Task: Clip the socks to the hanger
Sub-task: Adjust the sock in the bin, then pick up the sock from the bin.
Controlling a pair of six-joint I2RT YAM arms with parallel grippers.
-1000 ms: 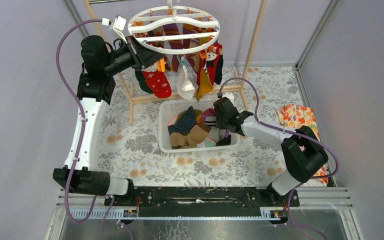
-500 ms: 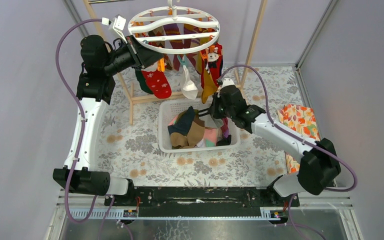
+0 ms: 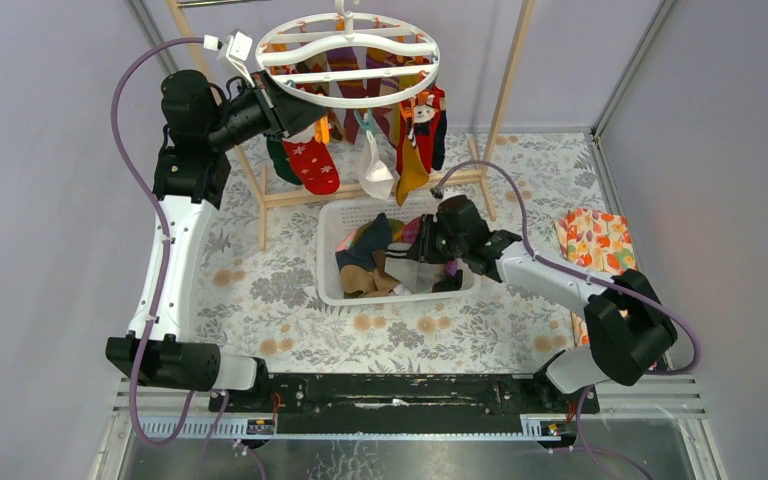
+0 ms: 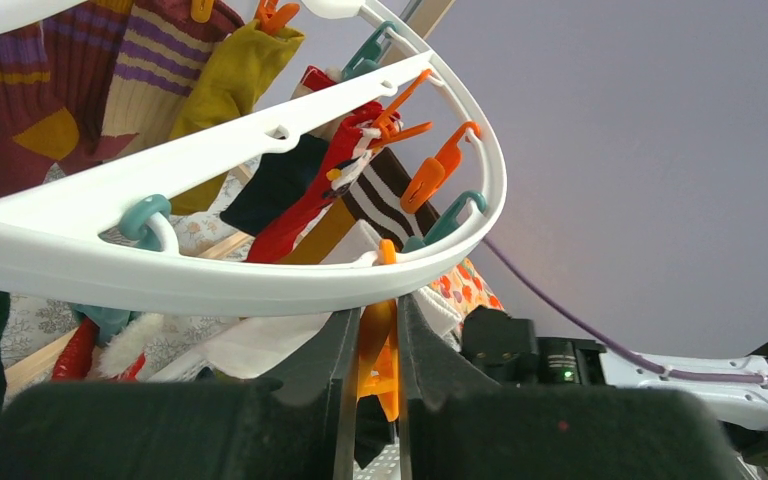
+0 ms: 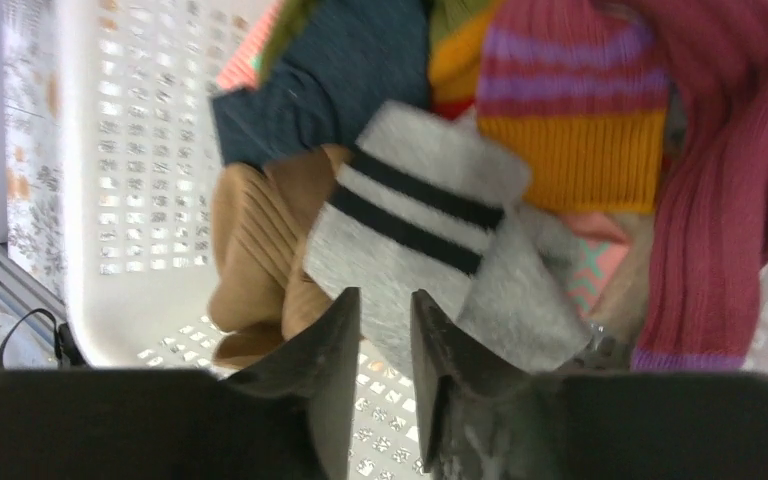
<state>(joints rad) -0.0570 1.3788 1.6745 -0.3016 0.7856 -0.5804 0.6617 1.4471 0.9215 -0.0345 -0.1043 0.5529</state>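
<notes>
Carefully lift the grey striped sock (image 5: 410, 210), below the right claw (image 5: 385, 298), to the orange clip (image 4: 380, 365) the left claw (image 4: 378, 312) squeezes

No readable lettering, number or brand shows on the white round plastic hanger (image 3: 348, 102), the colourful fabric socks (image 3: 312, 165) or the white slotted basket (image 3: 328, 262).

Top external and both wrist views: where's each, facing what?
Top external: above and behind, looking down on hanger and basket; both arms show.
Left wrist: just above the hanger rim, looking across and slightly down; fingers pinch an orange clip.
Right wrist: above the basket, looking down at a grey striped sock; fingers show.
Shared: top and right wrist see that sock.
</notes>
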